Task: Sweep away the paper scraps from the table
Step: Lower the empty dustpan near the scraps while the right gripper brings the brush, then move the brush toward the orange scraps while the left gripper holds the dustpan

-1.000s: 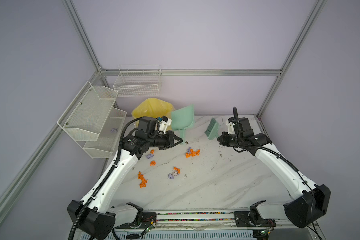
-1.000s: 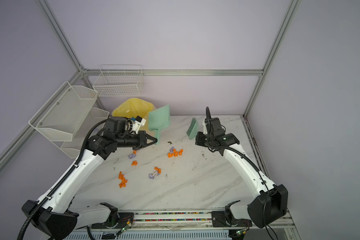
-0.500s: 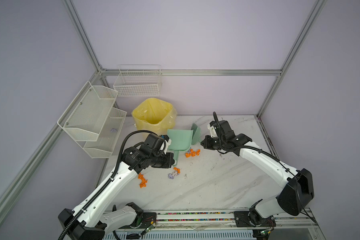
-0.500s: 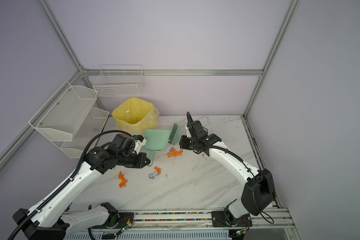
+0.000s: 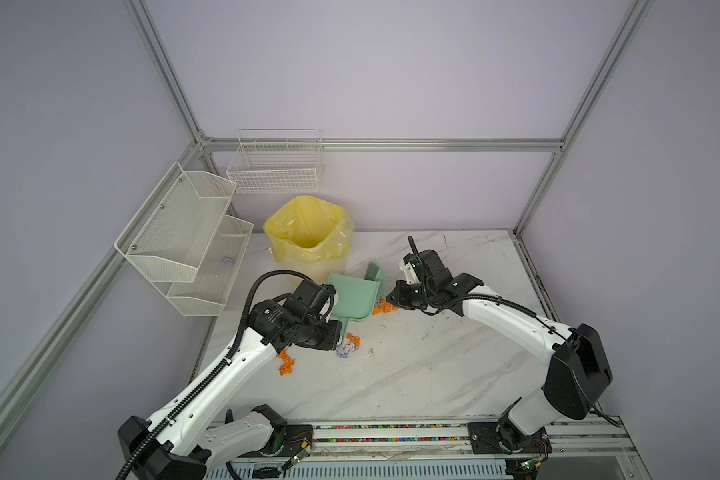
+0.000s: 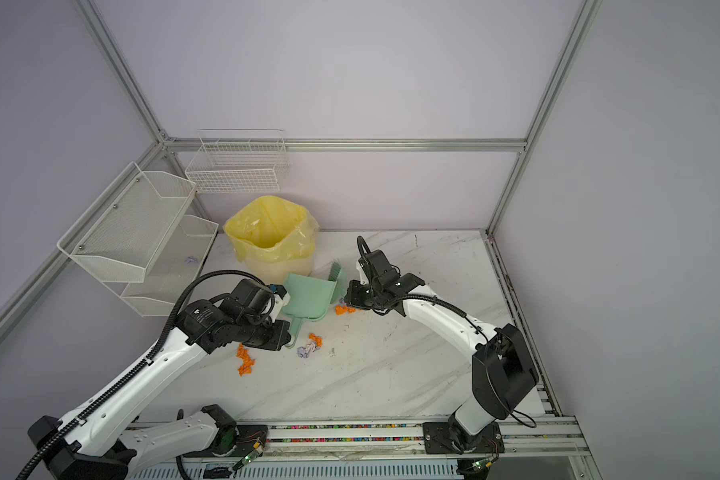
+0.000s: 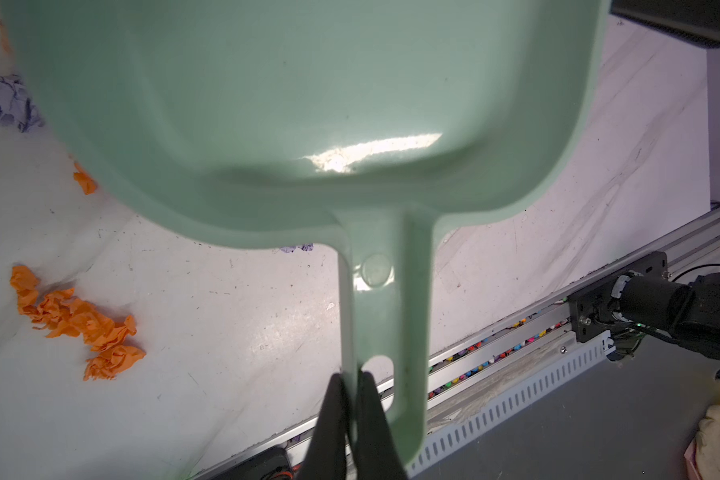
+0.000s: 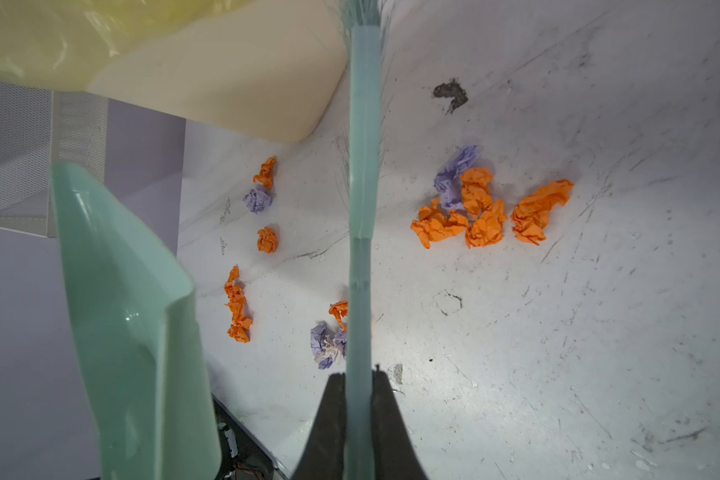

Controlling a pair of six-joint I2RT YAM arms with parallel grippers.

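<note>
The paper scraps [image 8: 481,212] lay in loose orange and lavender clumps on the left-centre of the scuffed white marble bench [image 5: 433,374], whose right half stood open. The left claw [image 7: 351,379] was clamped on the green dustpan [image 5: 352,297] handle, and the right claw [image 8: 358,374] on the brush [image 8: 363,166]. A yellow-lined bin [image 5: 308,232] crowded the back edge. From above, the dustpan hid a few scraps.
</note>
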